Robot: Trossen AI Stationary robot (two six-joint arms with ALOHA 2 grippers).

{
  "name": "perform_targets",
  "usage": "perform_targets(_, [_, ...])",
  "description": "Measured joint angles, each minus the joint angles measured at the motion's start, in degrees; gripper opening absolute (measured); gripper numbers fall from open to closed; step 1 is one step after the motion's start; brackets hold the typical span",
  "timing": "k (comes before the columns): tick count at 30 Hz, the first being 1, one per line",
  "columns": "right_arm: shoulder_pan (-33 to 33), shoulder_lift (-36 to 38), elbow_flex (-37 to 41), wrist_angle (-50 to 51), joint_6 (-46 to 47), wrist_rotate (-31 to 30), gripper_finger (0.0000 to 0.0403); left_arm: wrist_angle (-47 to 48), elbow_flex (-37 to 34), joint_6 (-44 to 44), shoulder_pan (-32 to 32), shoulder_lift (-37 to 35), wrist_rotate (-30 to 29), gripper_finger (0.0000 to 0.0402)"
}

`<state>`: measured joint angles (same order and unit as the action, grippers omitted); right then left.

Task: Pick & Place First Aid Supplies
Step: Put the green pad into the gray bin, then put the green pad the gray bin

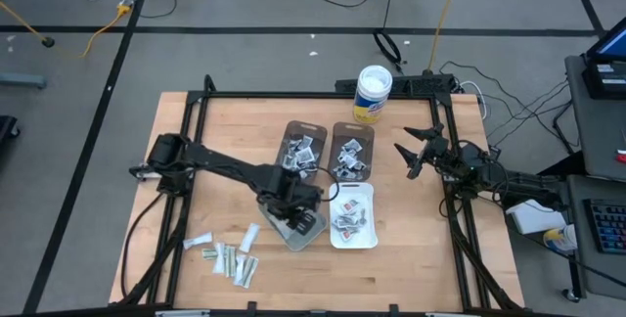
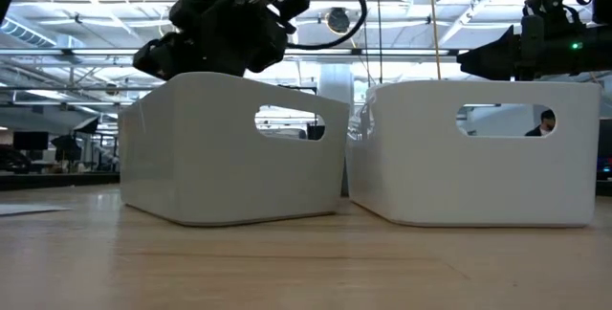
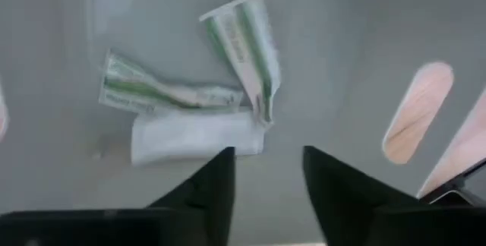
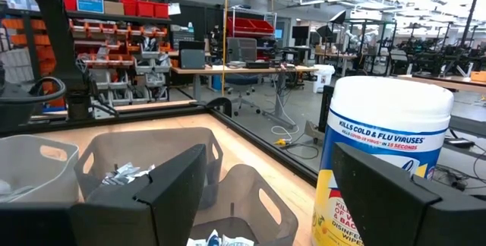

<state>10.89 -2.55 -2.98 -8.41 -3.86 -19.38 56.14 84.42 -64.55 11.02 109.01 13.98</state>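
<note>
Left gripper (image 1: pixel 298 221) hangs over the grey bin (image 1: pixel 315 237) at the front of the bin cluster, fingers parted by a narrow gap, nothing between them. Left wrist view: fingers (image 3: pixel 209 193) point down into that bin, where three long strips (image 3: pixel 194 102) lie on the floor, two with green stripes, one plain white, overlapping at one end, apart from the fingertips. Just beside this bin sits a white bin (image 1: pixel 370 234) holding small packets (image 1: pixel 348 221). Behind these two, a pair of brown bins side by side: the left one (image 1: pixel 291 131) and the right one (image 1: pixel 353 129), each with a heap of small silver-grey packets (image 1: pixel 303 151). More pale strips (image 1: pixel 230 256) lie loose on the table (image 1: pixel 411 249) near its front edge, left of the grey bin. A white round tub with yellow label (image 1: pixel 373 94) stands at the back edge. Right gripper (image 1: pixel 418 151) waits well apart at the right side of the table, raised, fingers spread wide, empty, facing the tub.
</note>
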Motion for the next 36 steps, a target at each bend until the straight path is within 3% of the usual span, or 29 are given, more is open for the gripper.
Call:
perform_targets(5, [0.00, 0.00, 0.02, -0.02, 0.00, 0.00, 0.0279, 2.01, -0.13, -1.25, -0.70, -1.39, 1.36, 0.0237])
perform_targets(11, [-0.02, 0.00, 0.02, 0.02, -0.02, 0.00, 0.0279, 4.27, -2.50, -8.03, -0.83, -9.39, -3.76, 0.0284])
perform_targets(25, [-0.02, 0.01, 0.01, 0.00, 0.00, 0.00, 0.0279, 3.62, -23.64, -26.39, 5.42, -25.88, -3.19, 0.0294])
perform_targets(32, [-0.01, 0.01, 0.02, 0.00, -0.01, -0.01, 0.0279, -1.08, -31.33, -33.47, 7.46, -27.17, -2.22, 0.0294])
perform_targets(36, [-0.02, 0.02, 0.01, -0.02, 0.00, -0.01, 0.0279, -3.31, -31.64, -32.51, 4.81, -25.40, -5.98, 0.0294])
